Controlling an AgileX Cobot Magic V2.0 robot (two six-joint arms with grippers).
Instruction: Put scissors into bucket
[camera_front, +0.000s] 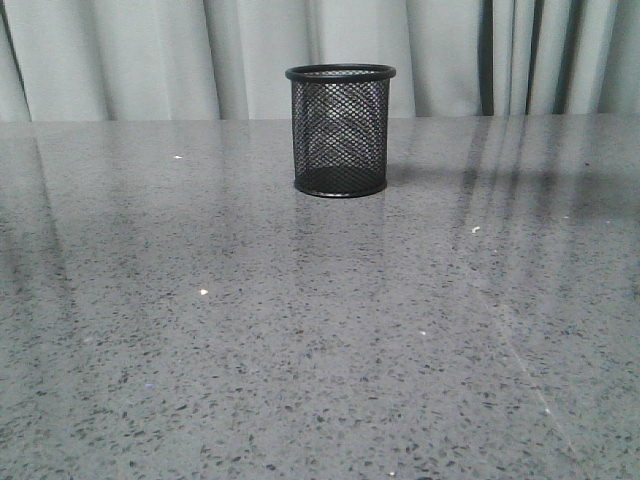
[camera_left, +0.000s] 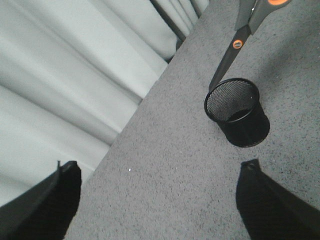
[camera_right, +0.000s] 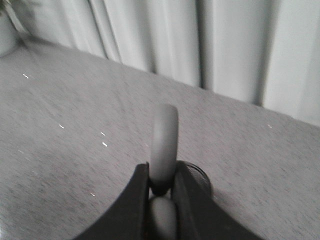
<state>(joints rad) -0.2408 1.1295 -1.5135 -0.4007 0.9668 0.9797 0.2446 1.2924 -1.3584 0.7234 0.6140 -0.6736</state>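
The bucket (camera_front: 340, 130) is a black wire-mesh cup standing upright at the back middle of the table, with nothing showing inside it. It also shows in the left wrist view (camera_left: 237, 112). The scissors (camera_left: 234, 47) hang blades down, closed, with the tip in line with the bucket's rim; they do not show in the front view. My right gripper (camera_right: 162, 187) is shut on a grey handle loop of the scissors (camera_right: 164, 140), with the bucket's rim (camera_right: 204, 179) just behind the fingers. My left gripper (camera_left: 159, 167) is open and empty, off to the side of the bucket.
The grey speckled table (camera_front: 300, 330) runs back to pale curtains (camera_front: 150, 50) right behind the bucket. The table's far edge (camera_left: 150, 95) lies near the left gripper. Neither arm shows in the front view.
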